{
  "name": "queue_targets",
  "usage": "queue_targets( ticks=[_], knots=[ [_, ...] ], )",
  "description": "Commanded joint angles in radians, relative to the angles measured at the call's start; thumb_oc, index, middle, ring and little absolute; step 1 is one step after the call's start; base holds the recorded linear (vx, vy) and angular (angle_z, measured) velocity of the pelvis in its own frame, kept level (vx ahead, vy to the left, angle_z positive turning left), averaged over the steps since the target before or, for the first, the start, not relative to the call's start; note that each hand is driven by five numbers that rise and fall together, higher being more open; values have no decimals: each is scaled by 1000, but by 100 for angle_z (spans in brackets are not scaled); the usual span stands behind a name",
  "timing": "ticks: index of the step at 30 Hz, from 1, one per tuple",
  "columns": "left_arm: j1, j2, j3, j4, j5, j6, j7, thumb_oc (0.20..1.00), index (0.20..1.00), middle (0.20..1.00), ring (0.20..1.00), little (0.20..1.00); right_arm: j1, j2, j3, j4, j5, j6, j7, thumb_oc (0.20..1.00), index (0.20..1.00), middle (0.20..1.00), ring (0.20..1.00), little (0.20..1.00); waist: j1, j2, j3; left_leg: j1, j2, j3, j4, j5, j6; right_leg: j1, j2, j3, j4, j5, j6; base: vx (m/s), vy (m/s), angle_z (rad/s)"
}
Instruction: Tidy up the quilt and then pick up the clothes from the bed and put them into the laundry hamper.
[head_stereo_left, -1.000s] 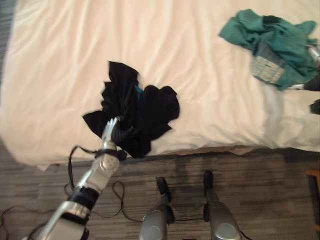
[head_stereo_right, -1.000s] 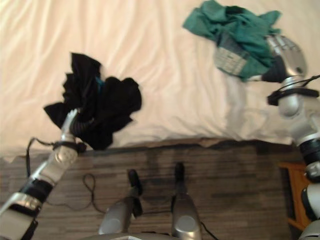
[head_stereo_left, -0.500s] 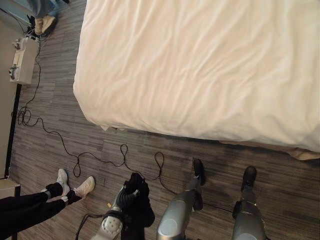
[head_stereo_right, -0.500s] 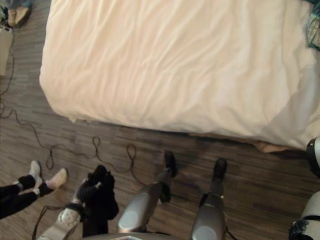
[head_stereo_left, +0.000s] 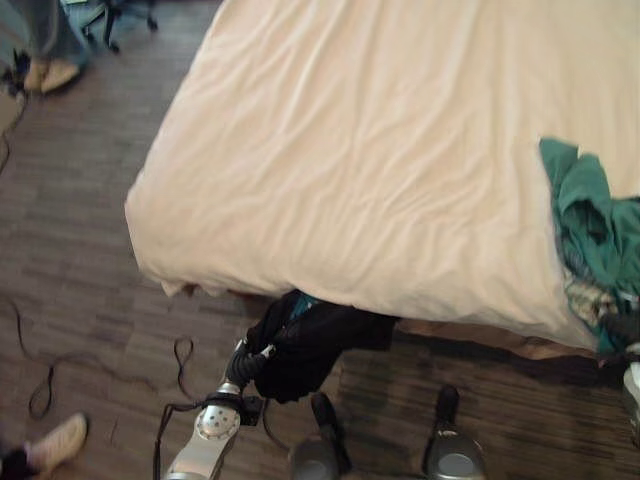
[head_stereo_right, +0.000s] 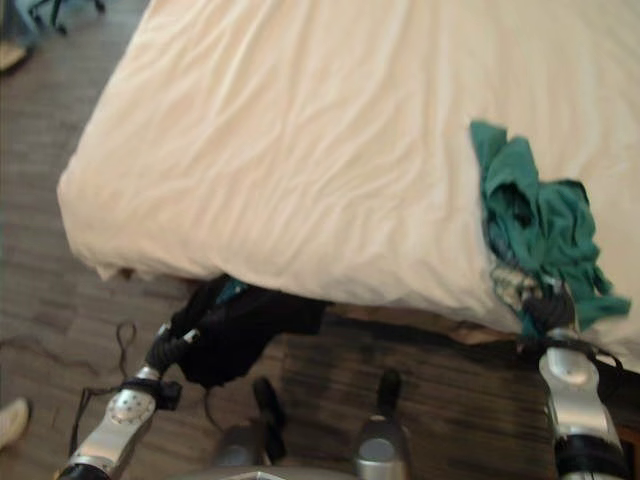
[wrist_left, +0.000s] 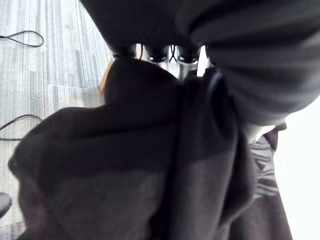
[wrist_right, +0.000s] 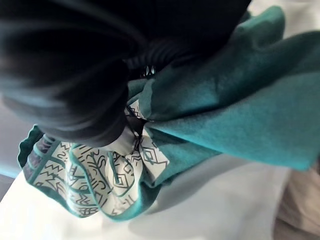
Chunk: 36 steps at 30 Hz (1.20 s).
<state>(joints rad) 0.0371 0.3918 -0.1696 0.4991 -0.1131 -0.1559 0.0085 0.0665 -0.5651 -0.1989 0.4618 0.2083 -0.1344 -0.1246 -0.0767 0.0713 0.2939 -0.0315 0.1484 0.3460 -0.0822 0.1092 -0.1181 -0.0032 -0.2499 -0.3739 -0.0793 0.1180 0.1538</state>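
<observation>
1. Quilt: cream, spread flat over the bed, lightly creased, its near edge hanging over the bedside
2. Left hand: fingers curled and clamped on the black garment, which hangs off the hand over the floor, just below the quilt's near edge
3. Left wrist view: the black cloth drapes past the fingertips
4. Green garment: bunched on the quilt near the bed's right edge, a patterned white lining showing
5. Right hand: at the near end of the green garment, gripping it; fingers closed on the cloth
6. A person's shoe on the floor at lower left
</observation>
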Motion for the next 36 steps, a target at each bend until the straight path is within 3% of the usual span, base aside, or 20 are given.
queue_targets(
  ticks=[1, 6, 7, 8, 9, 11, 12, 13, 14, 15, 19, 21, 22, 23, 24, 25, 26, 31, 34, 36],
  knots=[
    [30, 16, 81, 14, -45, -3, 8, 200, 200, 200, 200, 200, 47, 100, 97, -86, -9, -21, 63, 200, 200, 200, 200, 200, 51, -63, -52, 76, 6, 22, 5, -102, -11, -14, -25, 44, 17, -71, 66, 7, 247, 12],
    [30, -3, 91, 12, -96, 2, 15, 200, 200, 200, 200, 200, 165, 202, 181, -73, -55, 8, 112, 200, 200, 200, 200, 200, 56, -105, -56, 108, -23, -7, -5, -137, 22, -43, -49, 59, 177, -67, 84, -26, 225, 12],
    [21, -17, 99, 50, -110, 7, 37, 200, 200, 200, 200, 200, 176, 253, 237, 37, -84, 32, 122, 200, 200, 200, 200, 200, 53, -111, -43, 123, -32, -36, -5, -144, 38, -77, -48, 101, 278, -29, 96, -23, 186, 32],
    [21, -17, 99, 50, -110, 7, 37, 200, 200, 200, 200, 200, 175, 253, 238, 38, -84, 32, 122, 200, 200, 200, 200, 200, 52, -112, -45, 119, -32, -36, -5, -142, 38, -80, -49, 101, 276, -27, 96, -4, 165, 44],
    [9, -37, 98, 103, -122, 8, 67, 200, 200, 200, 200, 200, 158, 297, 293, 157, -129, 52, 108, 200, 200, 200, 200, 200, 57, -107, -40, 124, -36, -78, -5, -147, 47, -93, -21, 152, 325, -47, 91, 13, 78, 67],
    [1, -58, 86, 183, -133, 9, 88, 200, 200, 200, 200, 200, 127, 329, 326, 262, -131, 61, 83, 200, 200, 200, 200, 200, 49, -99, -43, 111, -46, -156, -5, -138, 51, -100, 85, 278, 321, -148, 65, 35, 63, 80],
    [1, -58, 86, 183, -133, 9, 88, 200, 200, 200, 200, 200, 127, 329, 326, 262, -131, 61, 82, 200, 200, 200, 200, 200, 49, -98, -44, 109, -45, -156, -5, -137, 51, -101, 86, 278, 320, -147, 65, 76, 8, 115],
    [-6, -66, 76, 239, -143, 11, 95, 200, 200, 200, 200, 200, 106, 338, 328, 313, -105, 58, 65, 200, 200, 200, 200, 200, 36, -96, -49, 97, -55, -211, -5, -131, 55, -88, 156, 383, 295, -207, 46, 91, 3, 142],
    [-6, -73, 70, 277, -142, 14, 97, 200, 200, 200, 200, 200, 84, 334, 333, 338, -100, 56, 50, 200, 200, 200, 200, 200, 28, -98, -50, 88, -70, -254, -5, -125, 59, -85, 210, 488, 274, -224, 33, 127, -12, 191],
    [-20, -68, 69, 336, -138, 15, 105, 200, 200, 200, 200, 200, 19, 304, 375, 395, -127, 56, 28, 200, 200, 200, 200, 200, 41, -101, -48, 62, -117, -365, -5, -118, 72, -65, 271, 632, 223, -231, -15, 71, -6, 163],
    [-25, -69, 87, 399, -124, 9, 106, 200, 200, 200, 200, 200, -77, 262, 466, 380, -198, 54, 37, 200, 200, 200, 200, 200, 93, -107, -56, 40, -142, -453, -4, -109, 74, -23, 264, 611, 123, -203, -39, 47, -164, 204],
    [-23, -76, 97, 401, -147, 4, 109, 200, 200, 200, 200, 200, -127, 237, 515, 331, -231, 50, 45, 200, 200, 200, 200, 200, 126, -100, -51, 7, -152, -471, 26, -103, 59, -2, 237, 560, 76, -194, -45, -56, -155, 114],
    [-27, -86, 81, 372, -158, 3, 98, 200, 200, 200, 200, 200, -139, 209, 518, 288, -246, 42, 39, 200, 200, 200, 200, 200, 128, -93, -32, -54, -152, -413, 81, -100, 38, 16, 202, 488, 50, -205, -49, -114, -79, 115],
    [-28, -86, 81, 372, -158, 3, 98, 200, 200, 200, 200, 200, -139, 209, 518, 288, -246, 42, 39, 200, 200, 200, 200, 200, 127, -93, -35, -58, -152, -414, 81, -99, 38, 13, 202, 487, 50, -203, -49, -246, -8, 186],
    [-40, -100, 75, 377, -152, 10, 95, 200, 200, 200, 200, 200, -152, 200, 521, 268, -265, 49, 29, 200, 200, 200, 200, 200, 95, -89, -20, -63, -70, -127, 123, -105, 29, 28, 153, 376, 39, -203, -35, -147, 29, 177],
    [-41, -100, 76, 377, -152, 10, 95, 200, 200, 200, 200, 200, -153, 200, 521, 268, -265, 49, 29, 200, 200, 200, 200, 200, 95, -88, -22, -66, -69, -127, 123, -104, 29, 25, 154, 376, 39, -201, -35, -265, 72, 235],
    [-36, -100, 85, 389, -144, 17, 101, 200, 200, 200, 200, 200, -165, 206, 524, 256, -269, 57, 21, 200, 200, 200, 200, 200, 78, -96, -34, -38, -21, 14, 162, -126, 19, 40, 125, 301, 22, -181, -28, -153, 62, 205],
    [-29, -127, 69, 439, -113, 36, 108, 200, 200, 200, 200, 200, -150, 219, 501, 260, -274, 71, 18, 200, 200, 200, 200, 200, 52, -94, -68, 14, 9, -5, 208, -154, 1, 57, 72, 181, 45, -174, -27, -66, 111, 128],
    [-27, -135, 47, 456, -80, 46, 105, 200, 200, 200, 200, 200, -127, 233, 486, 275, -281, 79, 19, 200, 200, 200, 200, 200, 39, -80, -94, 71, -17, -57, 117, -150, 16, 63, 54, 126, 107, -195, -20, 2, 207, 110],
    [-45, -122, 37, 473, -49, 65, 98, 200, 200, 200, 200, 200, -126, 260, 487, 296, -278, 89, 23, 200, 200, 200, 200, 200, 25, -85, -85, 100, -59, -111, 37, -145, 49, 4, 34, 155, 249, -185, -11, -32, 246, 93]
  ],
)
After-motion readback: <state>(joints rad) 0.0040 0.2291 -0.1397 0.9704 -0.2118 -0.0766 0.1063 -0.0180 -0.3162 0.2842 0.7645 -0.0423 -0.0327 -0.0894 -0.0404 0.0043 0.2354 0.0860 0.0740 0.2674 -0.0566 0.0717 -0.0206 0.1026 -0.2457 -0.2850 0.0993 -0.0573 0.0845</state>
